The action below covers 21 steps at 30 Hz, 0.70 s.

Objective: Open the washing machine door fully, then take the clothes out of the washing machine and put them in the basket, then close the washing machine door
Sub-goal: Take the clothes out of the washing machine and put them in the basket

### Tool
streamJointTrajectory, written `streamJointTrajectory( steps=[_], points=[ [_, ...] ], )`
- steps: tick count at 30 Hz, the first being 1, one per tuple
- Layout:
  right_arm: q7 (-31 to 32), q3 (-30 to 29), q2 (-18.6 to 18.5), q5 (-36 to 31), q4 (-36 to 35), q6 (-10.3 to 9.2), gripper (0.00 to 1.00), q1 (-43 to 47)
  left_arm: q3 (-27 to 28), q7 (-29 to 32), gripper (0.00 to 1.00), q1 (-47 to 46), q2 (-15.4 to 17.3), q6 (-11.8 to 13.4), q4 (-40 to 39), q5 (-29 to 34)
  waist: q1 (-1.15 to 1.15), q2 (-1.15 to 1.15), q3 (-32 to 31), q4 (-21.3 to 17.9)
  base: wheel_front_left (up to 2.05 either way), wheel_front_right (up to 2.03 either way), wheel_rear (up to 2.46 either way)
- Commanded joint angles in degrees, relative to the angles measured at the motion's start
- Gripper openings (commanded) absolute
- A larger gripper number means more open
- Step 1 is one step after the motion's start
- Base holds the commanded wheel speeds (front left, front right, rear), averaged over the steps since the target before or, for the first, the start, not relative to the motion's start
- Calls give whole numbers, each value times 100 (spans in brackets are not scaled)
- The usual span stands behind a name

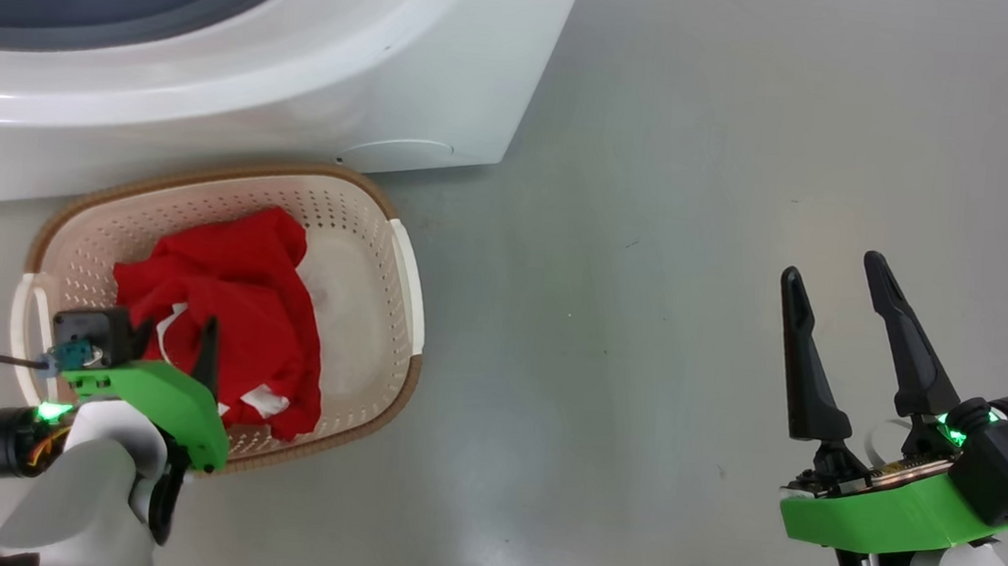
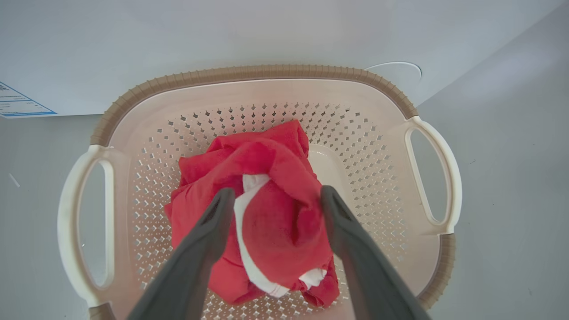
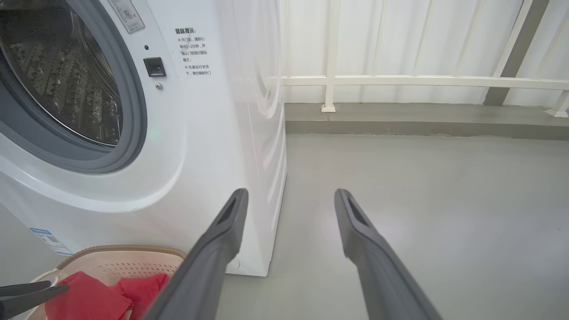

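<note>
Clothes (image 1: 229, 295) in basket (image 1: 366, 189), lower left of frame, just before washer (image 1: 211, 84). L gripper (image 2: 276, 191) fingers apart, astride heap. R gripper (image 1: 834, 268) spread too, lower right, holding nothing. Unloading prob done, visible drum (image 3: 66, 80) part looks bare. Next: lift L clear, swing door shut.

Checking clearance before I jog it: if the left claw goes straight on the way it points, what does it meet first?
The red clothes in the basket. The left claw is open and straddles the heap; how close it is, I cannot tell.
</note>
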Motion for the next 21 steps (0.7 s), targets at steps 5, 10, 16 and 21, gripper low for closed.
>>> streamJointTrajectory(
  steps=[5, 10, 16, 21],
  points=[
    [-36, 72, -64, 27, -84, 36, 100, -25, 99, -70, 100, -61, 204, -69, -63, 117, 0, 0, -127, 116, 0, 0, 0],
    [-36, 31, -64, 25, -61, 36, 100, 1, 212, -70, 100, 44, 166, -98, -327, 80, 0, 0, -272, 239, 0, 0, 0],
    [-36, -20, -64, -14, 46, 36, 100, 61, 394, -70, 100, 196, 47, -147, -746, 0, 0, 0, -523, 407, 0, 0, 0],
    [-36, -50, -64, -20, 95, 36, 100, 115, 617, -70, 100, 575, -7, -42, -1490, 96, 0, 0, -774, 488, 0, 0, 0]
  ],
)
